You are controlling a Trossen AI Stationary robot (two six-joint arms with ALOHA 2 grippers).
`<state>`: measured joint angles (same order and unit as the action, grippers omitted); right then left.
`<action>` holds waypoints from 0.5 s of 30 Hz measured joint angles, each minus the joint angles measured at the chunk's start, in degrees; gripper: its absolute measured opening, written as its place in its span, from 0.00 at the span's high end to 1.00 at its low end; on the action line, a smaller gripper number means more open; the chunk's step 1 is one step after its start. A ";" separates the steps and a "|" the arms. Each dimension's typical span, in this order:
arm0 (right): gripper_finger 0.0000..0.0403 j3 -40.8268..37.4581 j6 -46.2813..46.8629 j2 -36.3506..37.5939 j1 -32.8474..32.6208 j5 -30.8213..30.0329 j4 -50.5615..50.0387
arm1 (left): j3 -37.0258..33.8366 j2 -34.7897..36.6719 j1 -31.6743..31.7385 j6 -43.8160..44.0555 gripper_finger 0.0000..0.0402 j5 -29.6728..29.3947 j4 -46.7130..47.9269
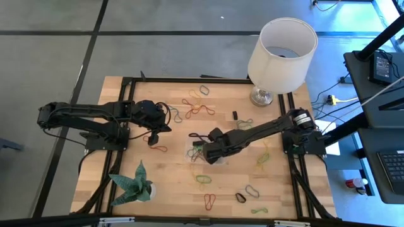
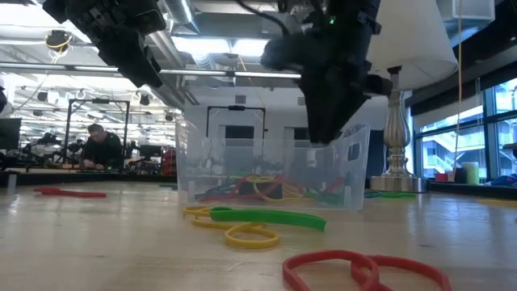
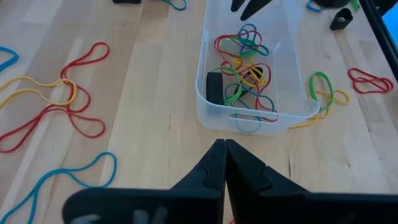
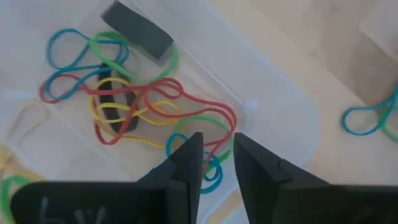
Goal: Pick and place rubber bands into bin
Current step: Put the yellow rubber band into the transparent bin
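The right gripper (image 4: 216, 158), fingers slightly parted, hangs over the clear bin (image 4: 273, 106) holding tangled rubber bands (image 4: 143, 106).

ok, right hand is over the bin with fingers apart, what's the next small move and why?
Probably lift the right hand straight up out of the bin. Its fingers stand apart with nothing between them, and the rubber bands lie loose on the bin floor. More bands wait on the table. The left hand is shut, beside the bin.

Red, yellow, green, blue rubber bands (image 4: 134, 102) fill the clear bin (image 3: 211, 106).
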<state>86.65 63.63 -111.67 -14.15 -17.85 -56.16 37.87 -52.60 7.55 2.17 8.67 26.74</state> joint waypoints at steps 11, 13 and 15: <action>0.95 0.17 -12.71 11.26 -0.44 -0.02 -1.34 | 0.00 0.00 0.00 0.00 0.99 -2.18 -0.26; 0.98 0.17 -13.37 12.53 -0.50 -0.04 -2.89 | 0.00 0.00 0.00 0.00 0.99 -2.83 -0.36; 0.98 0.17 -14.33 13.44 -0.78 -0.04 -4.85 | 0.00 0.00 0.00 0.07 0.98 -3.67 -0.44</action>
<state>86.83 49.30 -98.23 -14.93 -17.89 -61.01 37.87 -52.60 7.55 2.24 4.99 26.30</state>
